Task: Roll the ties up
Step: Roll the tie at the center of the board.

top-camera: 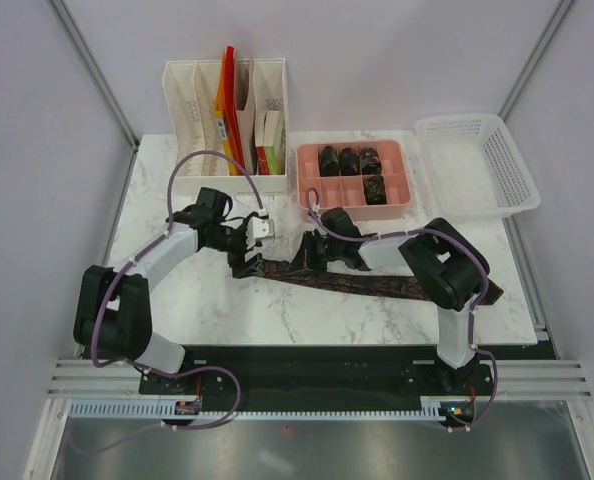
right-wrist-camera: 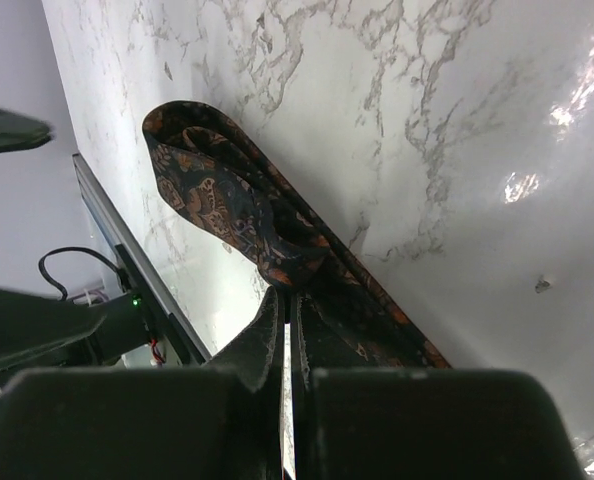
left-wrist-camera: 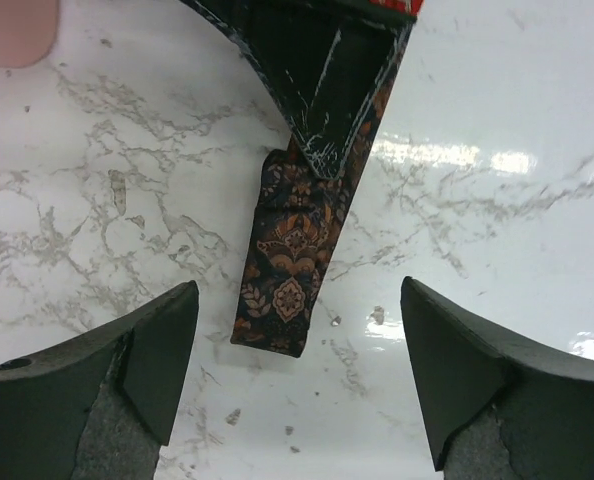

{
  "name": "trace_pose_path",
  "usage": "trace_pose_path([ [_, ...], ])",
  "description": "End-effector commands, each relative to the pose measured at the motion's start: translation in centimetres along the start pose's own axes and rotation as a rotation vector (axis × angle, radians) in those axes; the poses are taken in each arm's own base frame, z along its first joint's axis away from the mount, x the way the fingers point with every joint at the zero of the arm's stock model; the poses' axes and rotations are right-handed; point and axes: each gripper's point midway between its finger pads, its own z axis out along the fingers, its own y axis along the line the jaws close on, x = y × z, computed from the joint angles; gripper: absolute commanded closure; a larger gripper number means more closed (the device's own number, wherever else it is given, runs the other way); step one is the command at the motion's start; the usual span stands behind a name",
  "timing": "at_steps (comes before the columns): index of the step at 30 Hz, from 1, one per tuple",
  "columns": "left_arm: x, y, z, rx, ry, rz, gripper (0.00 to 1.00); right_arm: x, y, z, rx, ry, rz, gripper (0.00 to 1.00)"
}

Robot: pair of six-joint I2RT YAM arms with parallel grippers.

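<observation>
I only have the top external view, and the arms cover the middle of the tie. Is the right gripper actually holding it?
Observer: Yes. In the right wrist view the right gripper has its fingers shut, pinching a fold of the tie.
Operator: And the left one, has it got the other end?
Observer: No. The left gripper is open. The tie's narrow end lies folded back on the marble between its fingers, touching neither.
Operator: Any roll started at that end?
Observer: Yes. The patterned tip is folded back over the tie.
</observation>
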Motion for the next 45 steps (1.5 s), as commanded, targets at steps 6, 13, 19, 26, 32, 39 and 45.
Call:
trace_pose_path([
  [6,1.3,1.0,3.4,0.092,0.009,0.363,0.13,-0.1,1.5,-0.3,-0.071,-0.009,-0.035,1.00],
  [13,2.5,0.3,5.9,0.131,0.076,0.403,0.20,-0.1,2.1,-0.3,-0.102,-0.008,-0.026,1.00],
  [19,4.1,0.2,6.6,0.133,0.155,0.407,0.35,0.0,2.2,-0.5,-0.107,-0.011,-0.005,0.99],
  [26,6.0,-0.4,6.8,0.148,0.226,0.418,0.51,0.0,3.0,-1.2,-0.129,-0.009,0.000,0.87],
  [32,6.5,-0.5,7.1,0.155,0.241,0.399,0.59,-1.7,4.9,-2.8,-0.159,-0.028,-0.014,0.73],
  [39,6.4,-0.4,7.1,0.145,0.235,0.406,0.60,-2.2,3.9,-2.7,-0.081,-0.029,0.010,0.58],
  [45,6.3,-0.2,7.2,0.136,0.236,0.396,0.60,-1.5,2.0,-1.6,-0.016,-0.012,0.042,0.57],
])
